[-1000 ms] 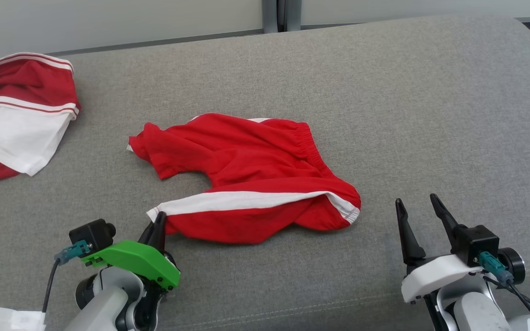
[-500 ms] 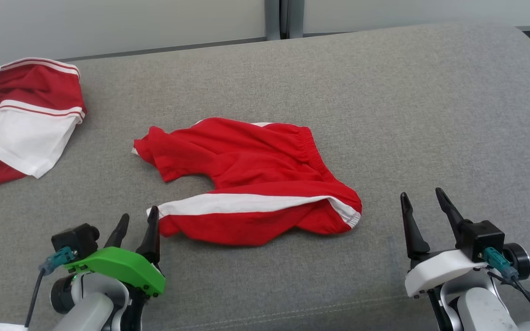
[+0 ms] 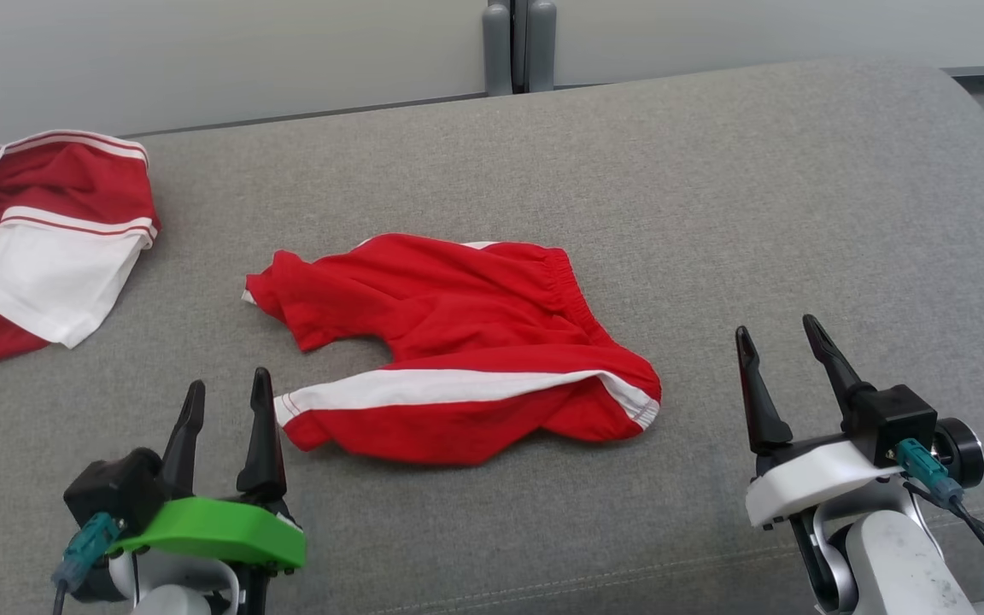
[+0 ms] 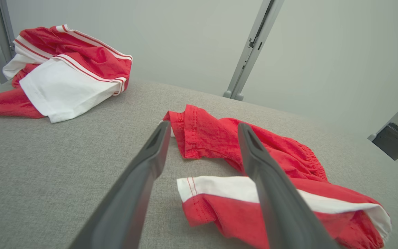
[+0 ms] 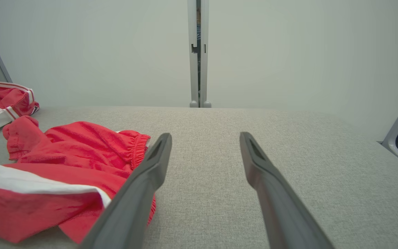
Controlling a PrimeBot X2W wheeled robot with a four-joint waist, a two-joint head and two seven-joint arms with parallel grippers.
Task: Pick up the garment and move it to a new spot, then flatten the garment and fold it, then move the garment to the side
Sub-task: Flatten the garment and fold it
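Head view, near edge: left gripper point(image 3: 228, 380) and right gripper point(image 3: 776, 326) — two, both jaws spread wide, gripping nothing. Left fingertips sit just beside the white-striped hem of the red shorts point(image 3: 458, 333), apart from it. Shorts lie crumpled mid-way across the grey upholstered surface point(image 3: 757, 188); open fabric runs from them to the rounded right edge. Far left — a red-and-white jersey point(image 3: 48, 231), well apart. Two garments total. Grey post point(image 3: 519, 47) behind the far edge.
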